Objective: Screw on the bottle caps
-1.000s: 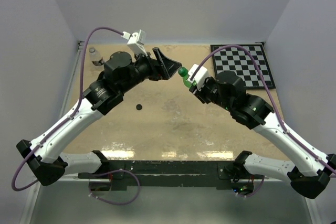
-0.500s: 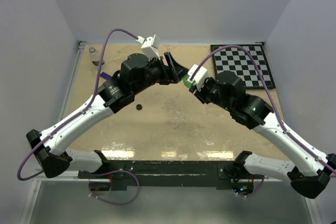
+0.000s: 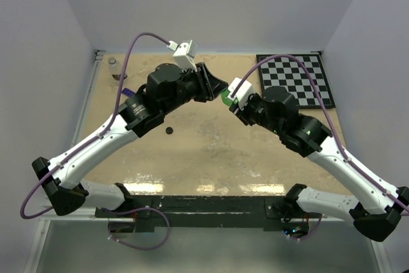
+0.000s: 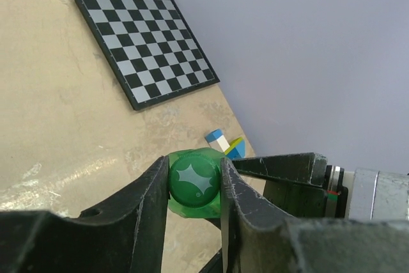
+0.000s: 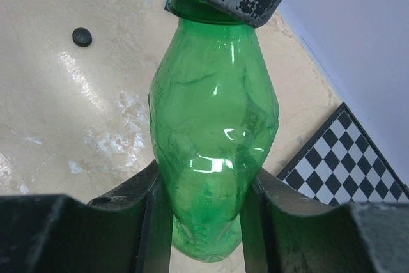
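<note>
My right gripper [image 5: 206,180] is shut on the lower body of the green bottle [image 5: 214,126] and holds it off the table. My left gripper [image 4: 195,172] is shut on the green cap [image 4: 195,180], which sits on that bottle's neck. In the top view the two grippers meet over the far middle of the table, left gripper [image 3: 216,89] against right gripper [image 3: 229,99], with a sliver of green bottle [image 3: 225,98] between them. The black cap [image 3: 169,130] lies loose on the table. The clear bottle [image 3: 114,67] stands at the far left corner.
A checkerboard [image 3: 297,80] lies at the far right. Small toy bricks [image 4: 225,145] sit near the right wall below the bottle. A blue toy car [image 3: 128,93] shows beside the left arm. White walls close in the table on three sides.
My left arm swung right to the bottle top and its jaws closed on the green cap. The right arm and bottle stayed put.
</note>
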You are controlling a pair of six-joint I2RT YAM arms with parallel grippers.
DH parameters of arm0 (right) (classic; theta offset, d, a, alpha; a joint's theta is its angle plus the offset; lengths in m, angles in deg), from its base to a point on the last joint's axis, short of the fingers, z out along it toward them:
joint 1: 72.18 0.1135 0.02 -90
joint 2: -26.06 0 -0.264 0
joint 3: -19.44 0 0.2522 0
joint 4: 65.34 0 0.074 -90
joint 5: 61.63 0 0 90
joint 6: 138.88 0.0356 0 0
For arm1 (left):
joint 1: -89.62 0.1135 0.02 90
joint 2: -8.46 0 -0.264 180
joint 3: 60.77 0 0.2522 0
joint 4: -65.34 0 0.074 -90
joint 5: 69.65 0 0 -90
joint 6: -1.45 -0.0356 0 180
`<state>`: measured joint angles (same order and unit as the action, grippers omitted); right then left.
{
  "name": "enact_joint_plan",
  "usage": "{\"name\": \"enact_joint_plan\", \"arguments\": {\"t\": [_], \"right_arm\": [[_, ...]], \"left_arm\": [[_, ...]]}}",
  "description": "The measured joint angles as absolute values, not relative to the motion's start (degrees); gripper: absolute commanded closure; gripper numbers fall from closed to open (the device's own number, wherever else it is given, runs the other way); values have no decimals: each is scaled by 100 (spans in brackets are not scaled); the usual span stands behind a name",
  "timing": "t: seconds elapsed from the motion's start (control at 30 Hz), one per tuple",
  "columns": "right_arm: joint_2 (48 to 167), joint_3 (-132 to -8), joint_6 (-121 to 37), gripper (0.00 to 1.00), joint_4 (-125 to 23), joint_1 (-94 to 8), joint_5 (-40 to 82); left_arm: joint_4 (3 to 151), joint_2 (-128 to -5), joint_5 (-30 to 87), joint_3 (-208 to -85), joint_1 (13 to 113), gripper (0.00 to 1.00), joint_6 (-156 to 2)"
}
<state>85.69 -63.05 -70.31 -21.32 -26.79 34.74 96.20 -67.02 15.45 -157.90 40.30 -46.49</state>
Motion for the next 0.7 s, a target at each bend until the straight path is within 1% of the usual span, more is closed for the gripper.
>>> {"name": "enact_joint_plan", "arguments": {"t": [0.17,0.27,0.5,0.6,0.7], "right_arm": [[8535,-6305,-7002,100,-2173,-2703,3085],[8412,-6305,-6978,100,-2228,-2740,2611],[8266,-6475,-7164,100,-2121,-2758,1033],[8233,-6499,-7306,100,-2025,-2747,364],[8185,-6499,-7365,100,-1837,-2725,32]], "left_arm": [[9570,-6650,1829,-15821,4041,100,-5396],[9528,-6473,2292,-15816,4048,100,-6175],[9380,-5660,4476,-15421,4201,100,-8708],[9749,-5527,5448,-15462,4236,100,-9884],[10479,-5776,6152,-15971,4242,100,-10778]]}}
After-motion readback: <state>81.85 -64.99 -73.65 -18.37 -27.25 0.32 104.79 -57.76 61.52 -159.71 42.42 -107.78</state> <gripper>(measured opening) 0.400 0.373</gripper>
